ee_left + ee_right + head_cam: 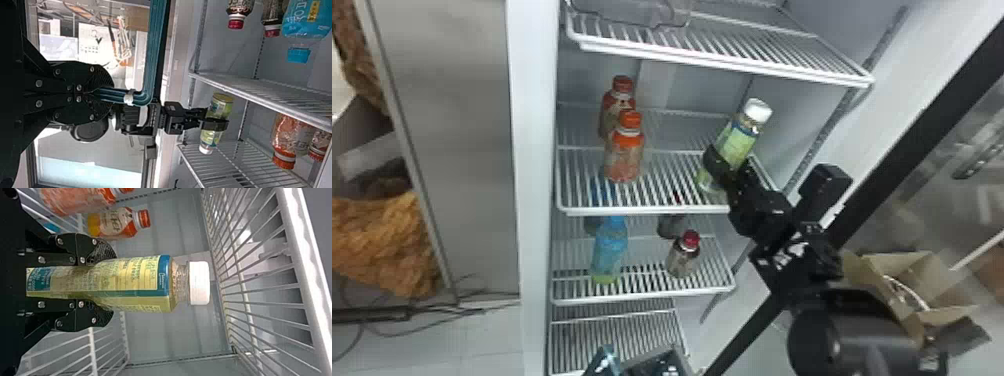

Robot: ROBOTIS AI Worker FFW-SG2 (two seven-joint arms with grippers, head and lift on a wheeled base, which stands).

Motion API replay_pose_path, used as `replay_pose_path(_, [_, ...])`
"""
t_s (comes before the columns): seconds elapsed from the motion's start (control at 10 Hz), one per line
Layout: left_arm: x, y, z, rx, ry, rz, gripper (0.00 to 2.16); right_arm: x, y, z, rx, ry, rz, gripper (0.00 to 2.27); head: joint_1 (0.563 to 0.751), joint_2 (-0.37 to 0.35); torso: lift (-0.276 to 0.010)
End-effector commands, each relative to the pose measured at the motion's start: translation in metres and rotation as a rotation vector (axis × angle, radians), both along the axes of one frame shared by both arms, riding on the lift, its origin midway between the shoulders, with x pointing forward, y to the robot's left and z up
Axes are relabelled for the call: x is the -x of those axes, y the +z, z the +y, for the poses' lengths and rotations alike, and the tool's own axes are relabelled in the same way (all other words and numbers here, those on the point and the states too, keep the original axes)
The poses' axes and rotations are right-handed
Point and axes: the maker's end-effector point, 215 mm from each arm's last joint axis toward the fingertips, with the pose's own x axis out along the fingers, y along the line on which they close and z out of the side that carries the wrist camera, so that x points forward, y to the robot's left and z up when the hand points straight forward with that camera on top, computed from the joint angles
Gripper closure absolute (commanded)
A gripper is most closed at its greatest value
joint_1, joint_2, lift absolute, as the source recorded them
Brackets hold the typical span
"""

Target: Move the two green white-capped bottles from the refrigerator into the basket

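Note:
In the head view my right gripper reaches into the refrigerator over the right side of a middle shelf, shut around a green white-capped bottle. The bottle leans a little; whether its base touches the shelf I cannot tell. In the right wrist view the right gripper has a finger on each side of the bottle's label, its white cap beyond them. Dark parts of my left gripper are low in the head view. The left wrist view has the left gripper shut on nothing.
Two orange-capped bottles stand left on the same shelf. One shelf down are a blue bottle and a red-capped bottle. Another wire shelf lies above. A cardboard box sits by the open door at right.

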Motion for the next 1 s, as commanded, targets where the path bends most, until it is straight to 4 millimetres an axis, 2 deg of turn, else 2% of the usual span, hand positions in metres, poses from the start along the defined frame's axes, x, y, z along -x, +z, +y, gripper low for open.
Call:
replay_pose_path(0.0, [-0.001, 0.001, 0.000, 0.002, 0.002, 0.001, 1.21, 0.025, 0.005, 0.009, -0.003, 0.025, 0.024, 1.07, 0.695, -0.350, -0.004])
replay_pose_path(0.2, [-0.001, 0.001, 0.000, 0.004, 0.002, 0.000, 1.21, 0.055, 0.014, 0.028, -0.013, 0.076, 0.047, 1.07, 0.695, -0.350, -0.004])
replay_pose_path(0.6, [0.001, 0.000, 0.000, 0.002, -0.003, 0.001, 1.22, 0.136, 0.011, 0.065, 0.002, 0.167, 0.194, 1.07, 0.695, -0.350, -0.004])
replay_pose_path(0.9, [0.004, -0.001, -0.002, 0.000, -0.014, 0.003, 1.21, 0.172, 0.003, 0.074, 0.005, 0.192, 0.284, 1.07, 0.695, -0.350, -0.004])
